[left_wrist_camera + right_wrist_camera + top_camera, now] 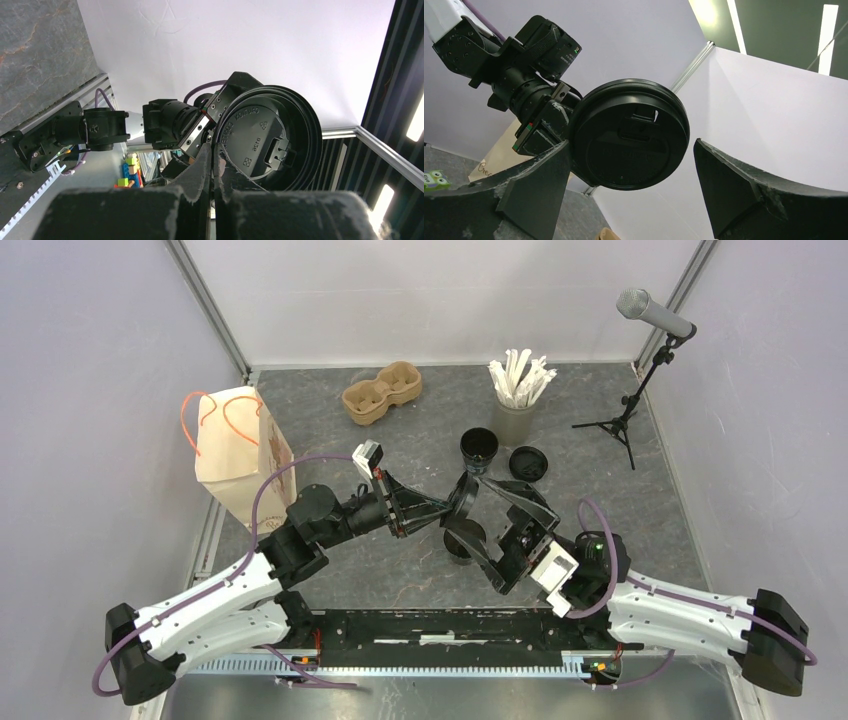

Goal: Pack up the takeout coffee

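Note:
My left gripper (452, 506) (215, 152) is shut on the rim of a round black plastic lid (464, 496) (270, 137), which it holds on edge in the air. My right gripper (470, 508) (631, 144) faces it, open wide, and the lid (629, 142) stands between its fingers without touching them. Under both grippers a small black cup (461, 543) stands on the table, partly hidden by the right finger. A second black cup (479, 447) stands open further back, with another black lid (527, 462) lying flat beside it.
A brown pulp two-cup carrier (382, 392) lies at the back. A grey cup of white sticks (516, 405) stands right of it. A paper bag (240, 450) with orange handles stands at the left. A microphone on a tripod (640, 375) is at the back right.

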